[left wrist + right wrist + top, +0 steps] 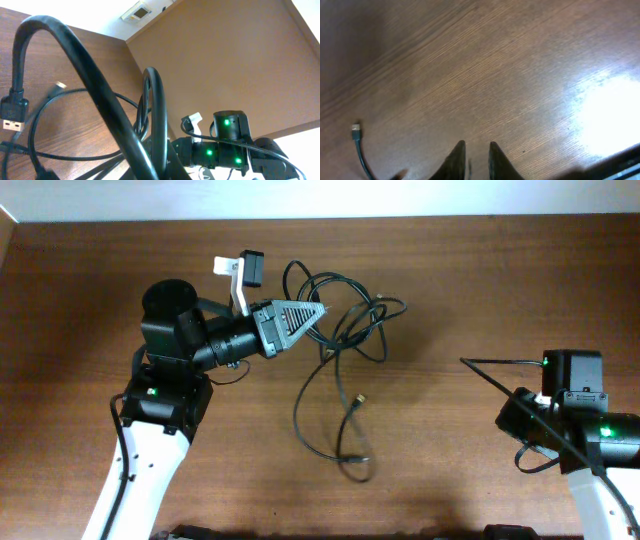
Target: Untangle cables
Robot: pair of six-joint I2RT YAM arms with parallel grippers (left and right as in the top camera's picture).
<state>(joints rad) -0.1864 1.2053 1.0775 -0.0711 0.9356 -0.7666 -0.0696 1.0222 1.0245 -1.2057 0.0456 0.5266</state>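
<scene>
Loosely looped thin black cables (pixel 97 100) lie pinched in left end effector (pixel 321 310); right end effector (pixel 476 146) slightly open.

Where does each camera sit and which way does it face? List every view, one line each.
Overhead: above the table, facing straight down; left arm, right arm and cables show.
Left wrist: on the left arm, high behind the held cables, facing across toward the right arm.
Right wrist: on the right arm, facing down at bare wood; own jaws nearly shut, one plug.
Shared: overhead and left wrist both show cables and right arm.
</scene>
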